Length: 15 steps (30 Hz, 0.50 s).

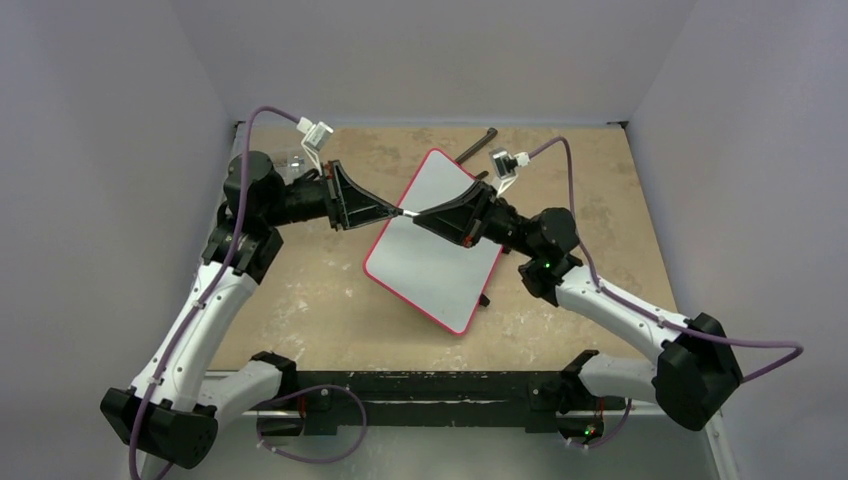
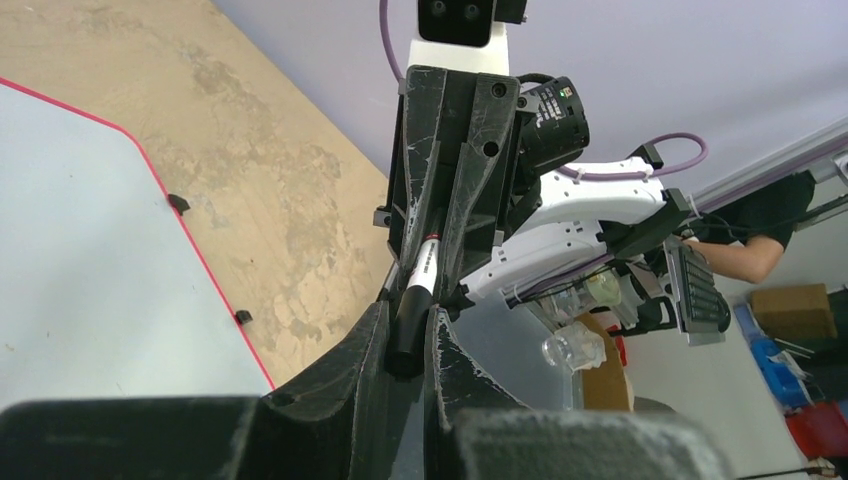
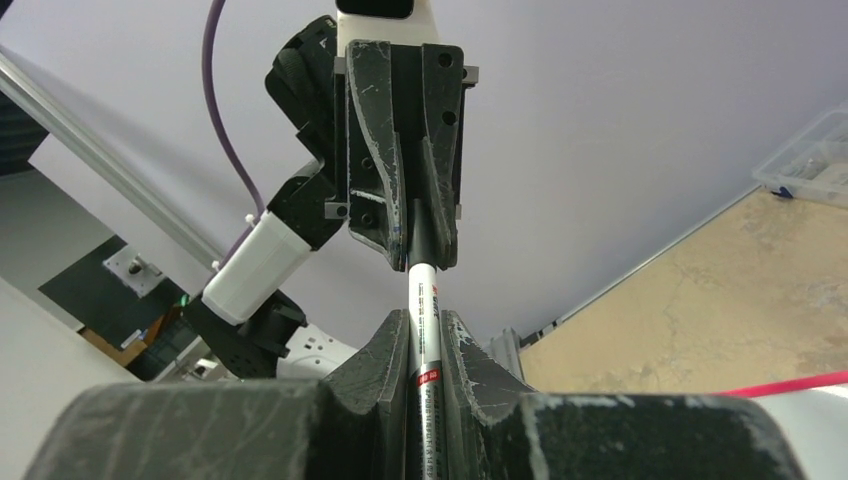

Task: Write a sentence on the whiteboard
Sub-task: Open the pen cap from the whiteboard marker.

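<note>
Over tan tabletop (image 1: 300,300) and whiteboard (image 1: 430,265), left gripper (image 1: 392,212) pinches the marker (image 1: 405,212) by its dark end and right gripper (image 1: 420,214) by its white barrel; it is probably light, stiff and slick.

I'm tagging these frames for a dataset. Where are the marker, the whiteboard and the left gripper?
marker (image 3: 421,300): right wrist view, on its white barrel.
whiteboard (image 1: 432,265): top external view, on its bare white face.
left gripper (image 1: 388,211): top external view, between its fingertips, where they clamp the marker.

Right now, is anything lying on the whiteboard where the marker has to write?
Nothing visible: the whiteboard is bare. The marker hangs at its edge, shut in the left gripper and the right gripper.
</note>
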### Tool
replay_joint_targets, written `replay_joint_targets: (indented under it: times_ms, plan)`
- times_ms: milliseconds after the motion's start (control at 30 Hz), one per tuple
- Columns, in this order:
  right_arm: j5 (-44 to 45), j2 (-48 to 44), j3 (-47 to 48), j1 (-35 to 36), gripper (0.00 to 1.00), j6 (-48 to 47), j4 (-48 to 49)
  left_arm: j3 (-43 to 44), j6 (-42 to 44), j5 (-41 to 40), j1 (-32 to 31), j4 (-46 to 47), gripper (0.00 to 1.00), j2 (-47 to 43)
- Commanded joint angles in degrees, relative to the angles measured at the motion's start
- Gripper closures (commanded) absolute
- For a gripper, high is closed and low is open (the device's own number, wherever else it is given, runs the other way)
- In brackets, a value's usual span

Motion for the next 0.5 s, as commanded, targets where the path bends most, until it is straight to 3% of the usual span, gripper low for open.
replay_joint_targets:
  times_ms: [0,167,333,467]
  plan:
    - [3.96,-6.74,-0.84,-0.54,1.00,0.65,6.30,-3.19,4.42,-5.54,3.18,1.41,1.00,-1.11]
    - [5.03,-8.77,-2.68,-0.77,1.00,4.34,7.36,-6.94,-0.04,-4.67,3.39,12.00,1.00,-2.26]
    - [4.75,-9.50,-3.71,-1.27,1.00,7.42,9.44,-7.30,-1.28,-6.31,3.74,13.54,1.00,-2.93]
    - [3.51,-10.36,-2.66,-1.38,1.00,4.08,4.88,-6.68,-0.90,-8.05,4.10,10.93,1.00,-3.77]
